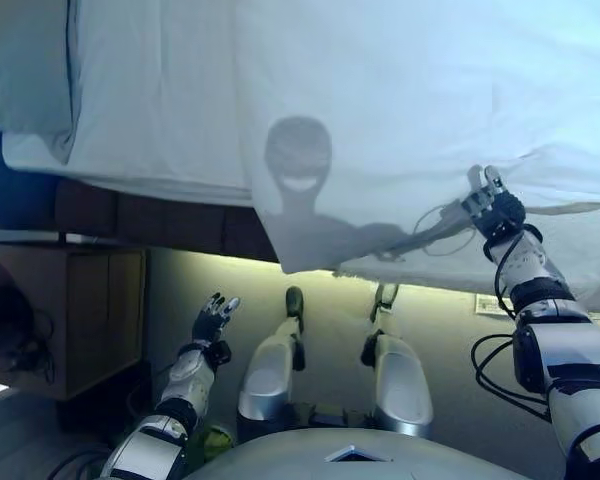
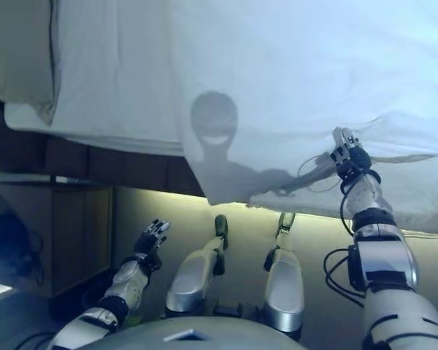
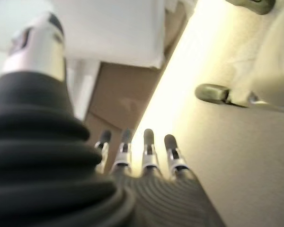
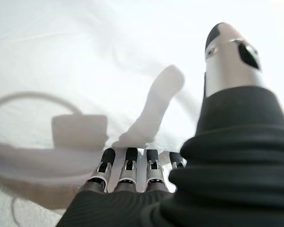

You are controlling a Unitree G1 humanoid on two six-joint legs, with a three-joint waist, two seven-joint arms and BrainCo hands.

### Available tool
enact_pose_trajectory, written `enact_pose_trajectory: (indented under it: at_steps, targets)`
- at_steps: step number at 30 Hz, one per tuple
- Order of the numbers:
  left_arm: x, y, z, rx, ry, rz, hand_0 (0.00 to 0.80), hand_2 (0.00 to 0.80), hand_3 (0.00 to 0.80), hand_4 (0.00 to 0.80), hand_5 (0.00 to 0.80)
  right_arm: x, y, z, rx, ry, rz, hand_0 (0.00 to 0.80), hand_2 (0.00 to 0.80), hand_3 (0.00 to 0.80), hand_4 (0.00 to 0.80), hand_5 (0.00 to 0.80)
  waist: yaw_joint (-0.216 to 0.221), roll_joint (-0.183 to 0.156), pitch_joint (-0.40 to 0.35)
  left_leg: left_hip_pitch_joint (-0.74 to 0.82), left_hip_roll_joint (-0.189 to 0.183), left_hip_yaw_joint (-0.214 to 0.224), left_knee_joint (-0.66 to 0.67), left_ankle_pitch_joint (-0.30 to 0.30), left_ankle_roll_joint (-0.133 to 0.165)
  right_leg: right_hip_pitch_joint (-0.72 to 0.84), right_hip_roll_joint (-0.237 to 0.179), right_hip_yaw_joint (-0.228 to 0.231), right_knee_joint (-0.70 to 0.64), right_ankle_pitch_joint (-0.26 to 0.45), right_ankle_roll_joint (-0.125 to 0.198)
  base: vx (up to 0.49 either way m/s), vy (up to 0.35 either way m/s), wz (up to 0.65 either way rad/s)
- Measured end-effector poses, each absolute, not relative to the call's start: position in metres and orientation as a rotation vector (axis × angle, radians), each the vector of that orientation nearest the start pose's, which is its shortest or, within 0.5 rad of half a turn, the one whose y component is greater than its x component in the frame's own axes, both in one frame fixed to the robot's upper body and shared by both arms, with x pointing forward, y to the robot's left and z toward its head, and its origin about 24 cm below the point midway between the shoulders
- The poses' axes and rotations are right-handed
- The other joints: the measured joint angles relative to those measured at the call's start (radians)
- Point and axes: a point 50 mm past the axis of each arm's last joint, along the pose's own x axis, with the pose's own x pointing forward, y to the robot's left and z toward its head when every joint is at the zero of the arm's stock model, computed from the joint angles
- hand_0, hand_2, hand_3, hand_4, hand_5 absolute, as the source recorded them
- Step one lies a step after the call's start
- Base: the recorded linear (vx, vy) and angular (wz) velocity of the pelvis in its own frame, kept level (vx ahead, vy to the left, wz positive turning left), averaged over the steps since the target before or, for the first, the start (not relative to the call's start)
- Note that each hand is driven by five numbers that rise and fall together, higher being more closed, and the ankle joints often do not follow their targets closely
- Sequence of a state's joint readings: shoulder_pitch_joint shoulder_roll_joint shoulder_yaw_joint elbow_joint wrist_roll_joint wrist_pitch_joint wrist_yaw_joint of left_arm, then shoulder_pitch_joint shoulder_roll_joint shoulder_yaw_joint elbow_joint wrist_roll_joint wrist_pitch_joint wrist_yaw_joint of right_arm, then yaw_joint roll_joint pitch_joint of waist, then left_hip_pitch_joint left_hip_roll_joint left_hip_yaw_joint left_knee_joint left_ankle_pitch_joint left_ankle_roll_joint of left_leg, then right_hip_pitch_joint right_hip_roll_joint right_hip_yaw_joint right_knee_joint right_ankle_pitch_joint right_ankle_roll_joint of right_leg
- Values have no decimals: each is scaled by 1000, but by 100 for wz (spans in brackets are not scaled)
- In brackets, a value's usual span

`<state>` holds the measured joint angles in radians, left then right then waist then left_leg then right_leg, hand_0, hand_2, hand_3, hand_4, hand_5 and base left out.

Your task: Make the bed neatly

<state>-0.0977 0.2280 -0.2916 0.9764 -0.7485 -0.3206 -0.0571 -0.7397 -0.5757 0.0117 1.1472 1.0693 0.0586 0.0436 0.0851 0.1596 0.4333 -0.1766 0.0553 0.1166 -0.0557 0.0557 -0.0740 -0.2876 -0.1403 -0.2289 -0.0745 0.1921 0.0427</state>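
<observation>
- The white duvet (image 1: 400,110) is filling the upper half of the frame, lying over the bed (image 1: 150,215), with one flap hanging off the bed's near edge at centre.
- The right hand (image 1: 492,205) is reaching up at right of centre, its fingers straight and spread, hovering above the duvet near a raised fold and gripping nothing.
- The left hand (image 1: 213,320) is hovering at lower left, over the floor (image 1: 440,330), fingers relaxed and empty, well apart from the bedding.
- A wooden nightstand (image 1: 75,320) is standing at far left.
- To my eye the smoothing step is under way; the drooping flap is looking untidy.
- Next, I reckon, the right hand needs to close on the fold and draw it level along the edge.
</observation>
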Motion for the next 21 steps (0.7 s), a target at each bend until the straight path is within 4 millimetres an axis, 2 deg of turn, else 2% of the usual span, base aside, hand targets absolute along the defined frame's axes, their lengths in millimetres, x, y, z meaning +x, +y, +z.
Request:
enact_pose_trajectory:
  at_steps: [6,11,17,21]
  targets:
    - [219,193,-84,-394,391,154,0,0,0,0,0,358,-323,97,582,177,-451,0,0,0,0,0,14,3,36,-72,-23,-13,15,15,15,-66,-24,-4,20,11,7,-48,38,10]
    - [224,196,-76,-404,352,159,0,0,0,0,0,358,-327,102,558,177,-477,0,0,0,0,0,14,2,45,-98,-25,-31,12,29,12,-84,-24,-16,18,18,2,-51,20,8]
    - [225,196,-74,-401,345,154,0,0,0,0,0,349,-329,86,556,200,-453,0,0,0,0,0,13,-4,49,-86,-23,-21,12,31,11,-78,-19,-12,18,25,-3,-29,45,-4]
    - [228,195,-74,-402,348,152,0,0,0,0,0,340,-326,62,591,251,-447,0,0,0,0,0,9,-18,56,-21,-21,-6,-3,31,11,-27,-19,1,14,26,-1,15,81,-12]
